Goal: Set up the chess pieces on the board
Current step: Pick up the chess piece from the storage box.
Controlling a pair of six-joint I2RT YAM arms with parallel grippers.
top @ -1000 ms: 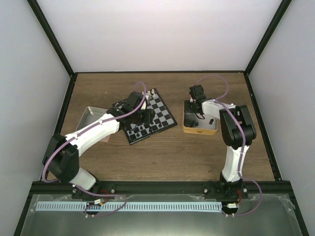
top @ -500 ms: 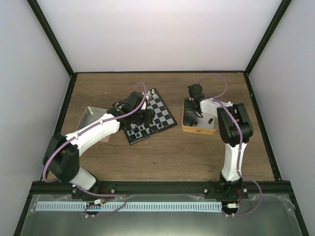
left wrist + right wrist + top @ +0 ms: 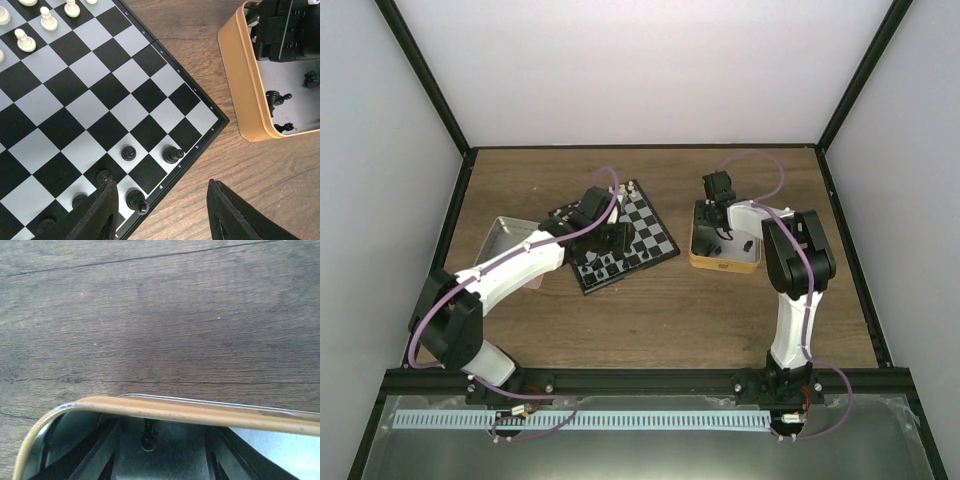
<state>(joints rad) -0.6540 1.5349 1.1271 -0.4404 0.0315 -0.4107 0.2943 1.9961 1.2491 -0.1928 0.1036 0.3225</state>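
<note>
Black-and-white checked chessboard with a thin black rim (image 3: 652, 236) lies skewed near the far edge of the brown wooden desk (image 3: 670, 320), left of centre, and it has not moved over the last second. What has changed is small. My right arm (image 3: 800, 262) and the tan-walled square metal tin (image 3: 725, 264) it reaches into, toward the far right corner, have both slid slightly left. My left arm (image 3: 510, 270) looks unchanged, with the grey square metal tin (image 3: 503, 236) partly under it near the left edge.

From above I can't read either set of fingers. The left wrist camera fills that in: the left gripper (image 3: 162, 200) hangs over the middle of the board, fingers (image 3: 102, 212) apart and holding nothing. It also shows tiny black chess pieces (image 3: 172, 154) standing on the squares along one side and tiny white chess pieces (image 3: 25, 40) along the opposite side. More black ones lie loose on the tin floor beside the right gripper (image 3: 282, 30).

The right wrist camera looks over the tin's rim. Those fingers (image 3: 85, 452) stand apart inside, straddling one small dark piece (image 3: 147, 436) without touching it, as far as I can see.
</note>
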